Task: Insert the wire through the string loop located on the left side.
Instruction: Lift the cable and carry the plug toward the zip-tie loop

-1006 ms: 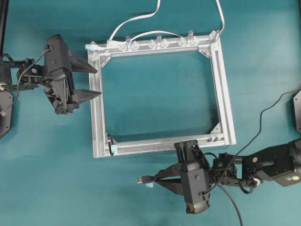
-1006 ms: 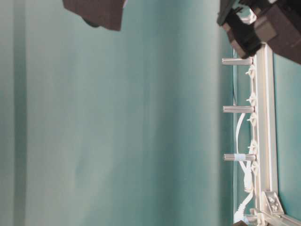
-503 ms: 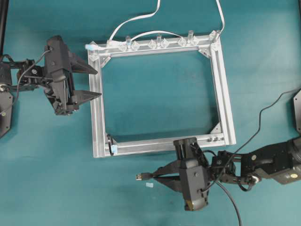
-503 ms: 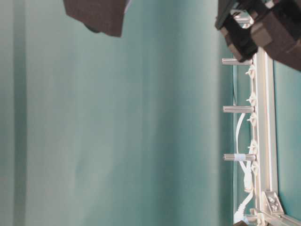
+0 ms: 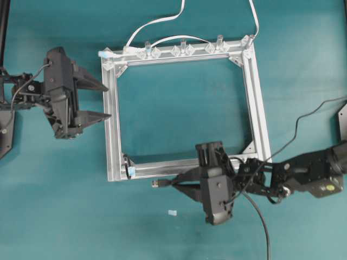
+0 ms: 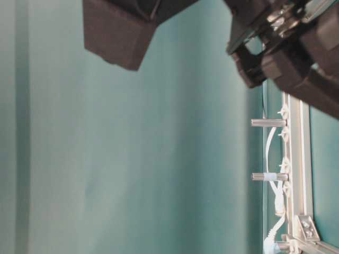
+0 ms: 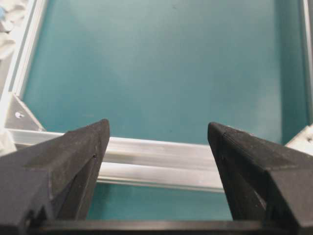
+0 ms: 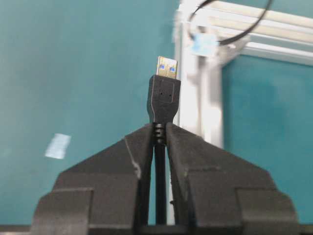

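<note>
My right gripper (image 5: 174, 184) (image 8: 160, 129) is shut on the wire just behind its black plug (image 5: 158, 184) (image 8: 164, 94), whose silvery tip points left. In the overhead view the plug lies just below the aluminium frame's (image 5: 112, 135) bottom rail, right of its lower-left corner. At that corner sits the string loop (image 5: 128, 164) (image 8: 217, 27) with its pale blue tab (image 8: 202, 44), ahead and right of the plug in the right wrist view. Left of the frame, my left gripper (image 5: 107, 101) (image 7: 157, 132) stands open and empty, facing the left rail (image 7: 156, 159).
Clear clips and posts (image 5: 182, 49) line the frame's top rail, with a white flat cable (image 5: 157, 21) behind them. A small pale scrap (image 5: 172, 212) (image 8: 57, 146) lies on the teal mat below the frame. The table-level view shows the posts (image 6: 267, 123), arm parts, frame rail and white cable.
My right gripper has carried the wire up and left, from the open mat to just under the frame's bottom rail. The left gripper has drawn back slightly to the left, still open.
</note>
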Tool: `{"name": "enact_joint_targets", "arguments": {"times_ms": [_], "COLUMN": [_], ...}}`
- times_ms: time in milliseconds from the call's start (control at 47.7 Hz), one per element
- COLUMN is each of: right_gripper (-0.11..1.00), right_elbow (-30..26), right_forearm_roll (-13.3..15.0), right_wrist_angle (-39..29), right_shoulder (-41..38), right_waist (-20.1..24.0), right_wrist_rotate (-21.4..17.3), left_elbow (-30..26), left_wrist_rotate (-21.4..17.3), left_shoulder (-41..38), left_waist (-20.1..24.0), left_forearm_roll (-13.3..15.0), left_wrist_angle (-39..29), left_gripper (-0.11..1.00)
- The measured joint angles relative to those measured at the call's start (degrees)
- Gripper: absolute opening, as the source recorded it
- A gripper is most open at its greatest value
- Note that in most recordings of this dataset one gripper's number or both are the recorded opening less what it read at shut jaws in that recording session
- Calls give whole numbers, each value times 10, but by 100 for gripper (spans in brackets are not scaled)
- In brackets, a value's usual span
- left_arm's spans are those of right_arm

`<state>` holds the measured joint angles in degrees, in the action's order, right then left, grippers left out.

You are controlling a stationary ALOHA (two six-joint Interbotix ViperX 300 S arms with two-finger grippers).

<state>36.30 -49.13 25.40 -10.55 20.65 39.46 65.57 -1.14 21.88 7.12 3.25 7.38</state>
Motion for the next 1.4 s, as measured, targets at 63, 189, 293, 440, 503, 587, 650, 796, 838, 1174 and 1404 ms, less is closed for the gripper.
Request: {"name": "enact_joint_targets", "arguments": {"times_ms": [63,189,293,440,503,587,650,796,838,1174,1404], "right_gripper": [10,10,10,10,10,10,10,10,10,10,10], "right_elbow": [1,1,0,1,1,3,3,4,4,4,4], "right_forearm_roll": [2,11,18,25,29,35,40,48,52,64,66], "right_wrist_angle": [-11,-30,-39,-41,-41,-41,-41,-41,-41,-41,-41], "right_shoulder": [4,8,9,9,10,9,9,9,9,9,9], "right_waist": [-8,-25,-34,-43,-46,-47,-48,-52,-53,-60,-61], "right_wrist_rotate": [11,29,37,39,39,39,39,39,39,40,40], "left_elbow": [2,2,4,7,8,9,9,9,9,9,9], "left_wrist_rotate": [0,4,12,18,18,18,18,18,18,18,19], "left_shoulder": [4,11,14,18,20,23,26,35,38,57,59], "left_waist": [-9,-29,-51,-76,-86,-98,-106,-116,-119,-127,-131], "left_forearm_roll": [0,1,1,1,0,1,1,0,1,0,1], "left_wrist_angle": [-8,-22,-33,-46,-51,-59,-64,-75,-77,-94,-101], "left_gripper": [81,81,81,81,81,81,81,81,81,81,81]}}
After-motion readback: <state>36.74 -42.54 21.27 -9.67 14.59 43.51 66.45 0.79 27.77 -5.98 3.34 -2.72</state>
